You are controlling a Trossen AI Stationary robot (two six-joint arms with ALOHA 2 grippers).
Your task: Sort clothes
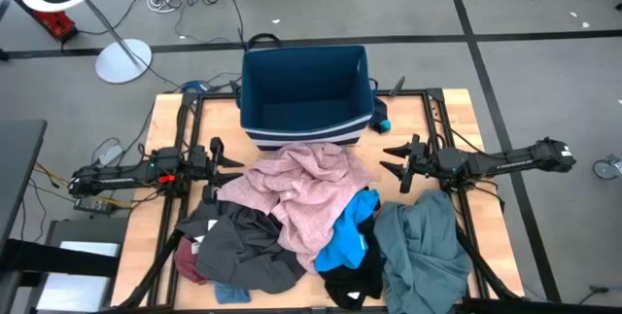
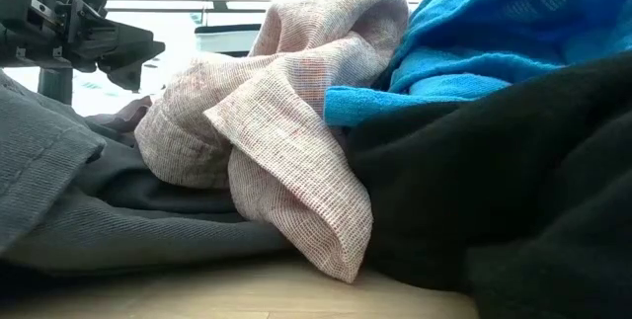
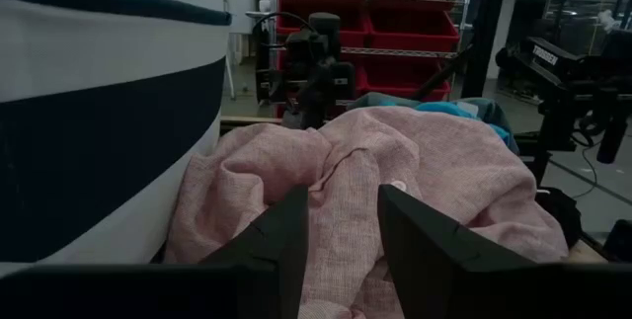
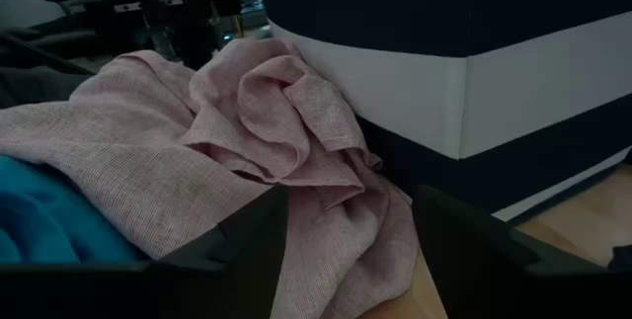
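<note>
One navy bin (image 1: 303,95) (empty), behind clothes (image 1: 311,202)

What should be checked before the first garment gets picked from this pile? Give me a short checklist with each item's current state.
1. Left gripper open and empty: ok; its fingers stand apart, facing the pink garment.
2. Right gripper open and empty: ok; nothing between its fingers.
3. Navy bin ready to receive: ok; it stands upright behind the pile and looks empty from above.
4. Pink garment free to lift: ok; it lies on top in the middle, its edge against the bin.
5. Blue garment free: not ok; partly under the pink one.
6. Small pieces under the pile: cannot tell.
</note>
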